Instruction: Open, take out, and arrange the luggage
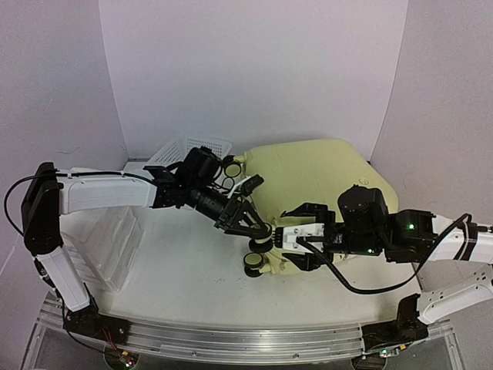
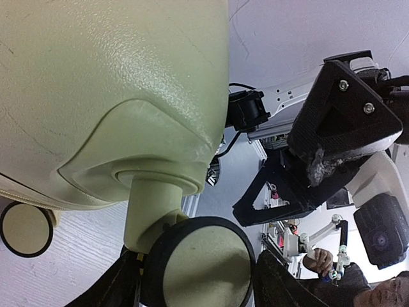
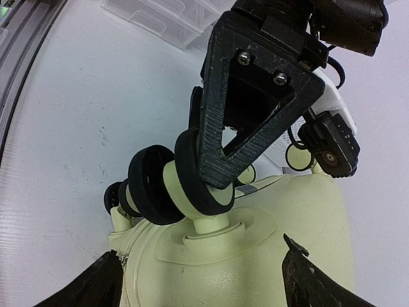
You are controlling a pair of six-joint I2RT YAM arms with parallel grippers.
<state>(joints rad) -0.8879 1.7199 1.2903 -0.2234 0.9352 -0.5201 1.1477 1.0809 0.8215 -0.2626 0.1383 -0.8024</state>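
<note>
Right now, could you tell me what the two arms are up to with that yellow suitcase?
Both arms are working at the wheel end of the luggage, which lies flat on the table and looks closed. The left claw appears to be closing on one caster wheel. The right claw is open, straddling the shell just beside that wheel. The opening step is not yet done.

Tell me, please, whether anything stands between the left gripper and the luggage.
Nothing visible does: the left gripper is closing on a caster wheel of the luggage, with no other object between them.
</note>
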